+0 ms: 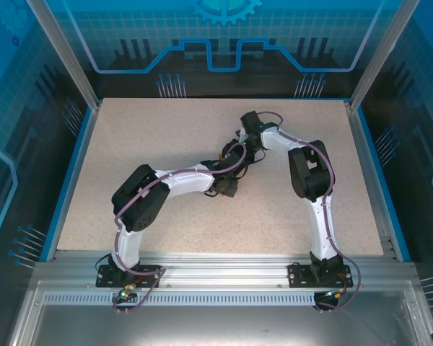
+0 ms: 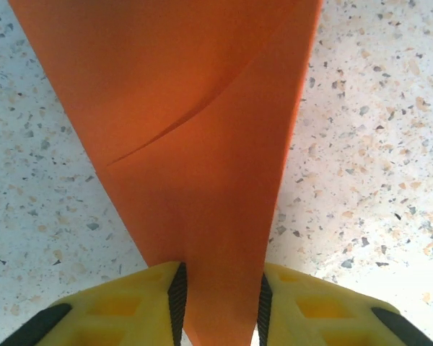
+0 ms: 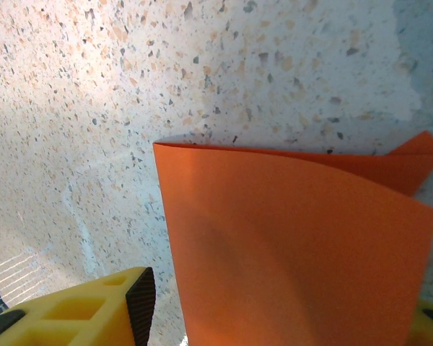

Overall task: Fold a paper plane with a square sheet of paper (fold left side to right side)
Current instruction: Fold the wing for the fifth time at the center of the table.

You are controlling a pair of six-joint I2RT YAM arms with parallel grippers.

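The bright orange sheet of paper (image 2: 195,108) lies partly folded on the speckled table, with a short curved crease across it. It tapers toward my left gripper (image 2: 221,272), whose yellow fingers (image 2: 115,310) stand a little apart on either side of the narrow end; nothing looks pinched. In the right wrist view a raised, bowed flap of the paper (image 3: 296,245) lies folded over a lower layer. My right gripper (image 3: 289,299) is partly open, and the flap sits between its fingers, clear of the left pad (image 3: 141,303). From above, both wrists (image 1: 231,169) meet mid-table and hide the paper.
The speckled tabletop (image 1: 159,130) has a blue border and transparent blue walls on three sides. Both arm bases are bolted to the metal rail (image 1: 224,274) at the near edge. Bare table surrounds the arms on every side.
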